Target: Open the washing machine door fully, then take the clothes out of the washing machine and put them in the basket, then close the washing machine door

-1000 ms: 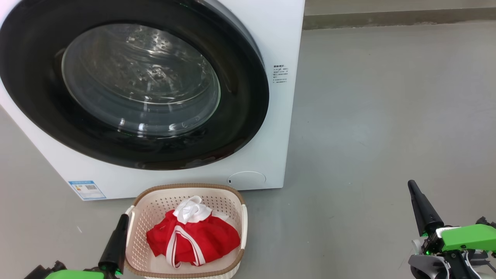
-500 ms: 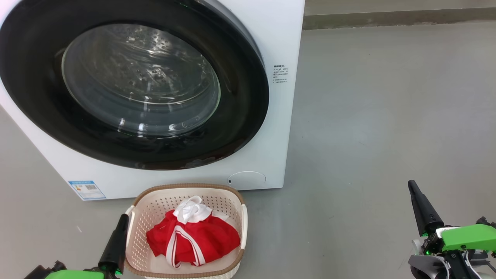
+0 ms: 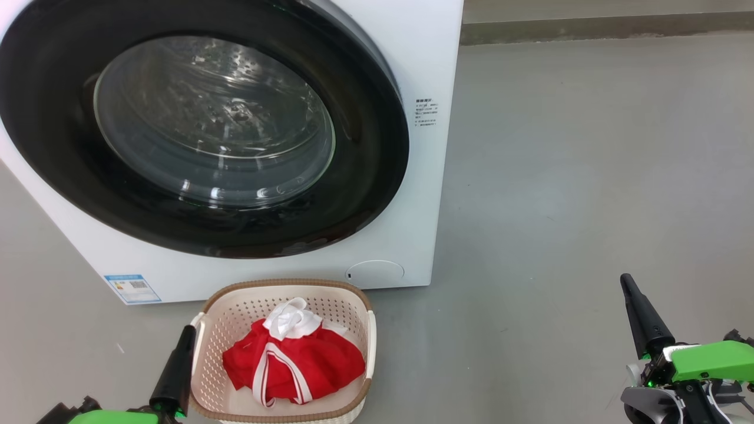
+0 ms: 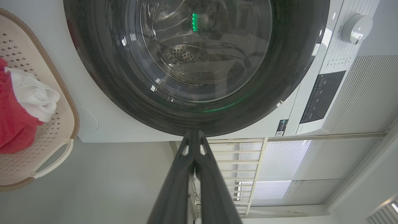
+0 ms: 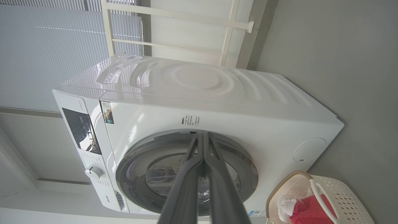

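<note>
Apparently the washing machine door lies flat against the front of the washing machine, with its round glass facing the robot. Through the glass I see the steel drum and no cloth in it. Below the door, the basket stands on the floor just in front of the machine. The clothes, red with a white piece on top, lie inside it. The left pincer, fingers together and holding nothing, points up just beside the basket's left wall, so it is the nearer one to the basket and the door. The right pincer, also together and empty, is well apart to the right. In my judgement all three steps look done. If the door needs one more push, it lies ahead and up from the left pincer.
</note>
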### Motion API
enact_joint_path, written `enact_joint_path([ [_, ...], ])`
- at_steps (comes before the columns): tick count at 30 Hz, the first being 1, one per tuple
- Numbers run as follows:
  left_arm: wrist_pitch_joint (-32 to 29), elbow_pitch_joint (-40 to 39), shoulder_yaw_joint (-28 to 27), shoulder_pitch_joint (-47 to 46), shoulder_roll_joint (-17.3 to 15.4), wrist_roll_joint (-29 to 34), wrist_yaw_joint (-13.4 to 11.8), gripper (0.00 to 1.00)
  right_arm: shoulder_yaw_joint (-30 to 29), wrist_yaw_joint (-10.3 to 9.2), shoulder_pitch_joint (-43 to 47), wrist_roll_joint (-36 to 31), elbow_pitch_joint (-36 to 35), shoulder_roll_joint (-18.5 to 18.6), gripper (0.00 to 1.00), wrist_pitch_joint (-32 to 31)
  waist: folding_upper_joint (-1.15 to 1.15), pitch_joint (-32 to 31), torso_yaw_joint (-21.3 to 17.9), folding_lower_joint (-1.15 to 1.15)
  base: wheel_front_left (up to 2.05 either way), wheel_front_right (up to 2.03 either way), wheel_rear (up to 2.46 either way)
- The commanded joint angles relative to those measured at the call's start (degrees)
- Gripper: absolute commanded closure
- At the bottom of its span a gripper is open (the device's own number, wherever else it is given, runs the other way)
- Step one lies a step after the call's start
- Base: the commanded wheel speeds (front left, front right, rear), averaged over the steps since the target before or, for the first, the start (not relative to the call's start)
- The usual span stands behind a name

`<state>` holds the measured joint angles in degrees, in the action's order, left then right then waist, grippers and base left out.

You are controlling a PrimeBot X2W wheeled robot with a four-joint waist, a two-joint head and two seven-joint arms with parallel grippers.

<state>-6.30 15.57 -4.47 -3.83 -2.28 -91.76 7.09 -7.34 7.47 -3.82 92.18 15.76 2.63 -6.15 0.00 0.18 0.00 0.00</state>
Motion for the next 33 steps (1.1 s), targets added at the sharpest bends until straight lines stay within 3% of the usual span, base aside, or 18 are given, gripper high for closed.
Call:
enact_joint_path([
  [1,-0.2,-1.5,-2.1,-2.4,-0.6,-0.4,0.4,1.00,0.8,0.02,-2.4,0.0,-1.7,0.3,1.00,-0.3,0.00,0.0,0.0,0.00,0.00,0.00,0.00],
  [33,-0.2,-1.5,-2.1,-2.4,-0.6,-0.4,0.4,1.00,0.8,0.02,-2.4,0.0,-1.7,0.3,1.00,-0.4,0.00,0.0,0.0,0.00,0.00,0.00,0.00],
])
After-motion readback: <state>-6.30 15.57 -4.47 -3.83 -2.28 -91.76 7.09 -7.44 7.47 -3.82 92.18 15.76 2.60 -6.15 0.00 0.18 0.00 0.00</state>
